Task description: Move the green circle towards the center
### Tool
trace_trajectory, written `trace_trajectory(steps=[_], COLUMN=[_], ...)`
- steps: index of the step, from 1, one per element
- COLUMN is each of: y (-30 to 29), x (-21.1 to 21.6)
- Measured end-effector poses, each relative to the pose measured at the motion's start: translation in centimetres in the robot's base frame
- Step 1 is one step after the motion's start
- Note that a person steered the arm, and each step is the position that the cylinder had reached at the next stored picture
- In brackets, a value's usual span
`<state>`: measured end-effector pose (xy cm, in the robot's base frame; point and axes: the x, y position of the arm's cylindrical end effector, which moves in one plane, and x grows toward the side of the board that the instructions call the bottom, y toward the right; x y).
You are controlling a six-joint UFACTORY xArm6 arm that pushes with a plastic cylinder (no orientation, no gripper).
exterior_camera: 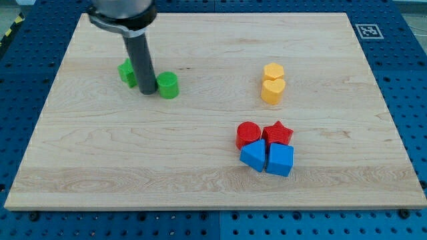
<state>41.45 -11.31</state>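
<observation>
My arm ends in a round, straight rod that is dark grey, almost black. It looks smooth and a little shiny along one side. Higher up it goes into a wider black round part with a thin pale ring around its bottom edge. My tip (147, 93) is flat and plain, the same dark colour.

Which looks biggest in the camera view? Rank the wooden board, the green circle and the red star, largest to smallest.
1. Wooden board, by far the largest.
2. and 3. Green circle and red star look about alike; the star sits nearer the view's bottom, so I won't rank them.
My tip rests just left of the green circle.
</observation>
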Motion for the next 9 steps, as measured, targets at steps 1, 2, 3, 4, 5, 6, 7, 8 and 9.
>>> trace_trajectory(steps=[1,2,3,4,5,6,7,8,9], y=[3.3,3.7,2.6,4.9,6.1,5.9,6.5,9.6,10.9], x=[0.0,-0.2,-1.7,-1.5,-1.1,0.0,1.5,1.5,1.5])
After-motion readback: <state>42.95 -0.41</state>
